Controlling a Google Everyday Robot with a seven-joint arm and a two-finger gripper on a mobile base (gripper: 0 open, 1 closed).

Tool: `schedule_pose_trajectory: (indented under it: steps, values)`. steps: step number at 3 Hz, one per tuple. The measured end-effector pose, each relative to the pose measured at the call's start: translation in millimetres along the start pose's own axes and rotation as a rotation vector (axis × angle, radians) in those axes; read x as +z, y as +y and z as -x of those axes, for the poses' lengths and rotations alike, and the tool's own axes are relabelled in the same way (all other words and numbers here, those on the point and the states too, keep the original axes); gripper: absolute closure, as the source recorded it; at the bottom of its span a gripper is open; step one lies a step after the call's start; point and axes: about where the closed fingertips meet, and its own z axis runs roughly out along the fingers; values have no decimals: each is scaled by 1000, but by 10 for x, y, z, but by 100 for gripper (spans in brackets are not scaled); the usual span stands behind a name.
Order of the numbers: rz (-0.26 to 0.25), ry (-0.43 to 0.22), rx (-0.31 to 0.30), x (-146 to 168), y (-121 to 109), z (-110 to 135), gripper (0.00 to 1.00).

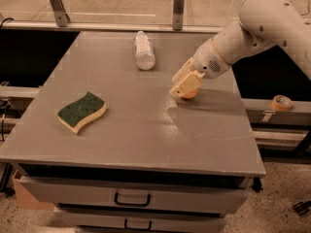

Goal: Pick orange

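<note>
- Grey bench point(121, 144) with drawers point(131, 198) beneath fills the view; a railed floor area lies behind it.
- Task thing: the orange point(190, 95) is at about 2 o'clock from the bench centre. Only its lower edge shows, and it appears to rest on the surface.
- The hand point(186, 84) sits directly over the orange, at or just above it. It reaches in from 2 o'clock on the white arm point(252, 28).
- Hand state: it cannot be told whether the hand is open or closed on the fruit, because its own body covers the contact zone.
- Progress (judgement): the approach looks complete. A grasp is not confirmed. The lift clear of the bench is not yet done.
- Other items: a green-and-yellow sponge point(81, 111) lies at 8 o'clock and a clear bottle point(144, 50) lies on its side at 12 o'clock. Both are well apart from the hand.
- Hidden or cut off: most of the orange is covered. The arm runs out of view at the right edge. A tape roll point(281, 102) sits off the bench at 3 o'clock.
</note>
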Motion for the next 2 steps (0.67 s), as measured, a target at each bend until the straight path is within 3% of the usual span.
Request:
schedule_pose_trajectory:
  steps: [1,2]
  values:
    - [8,-43,-34,-160,91,132,87]
    - [9,-125,-87,-480,225,402,100]
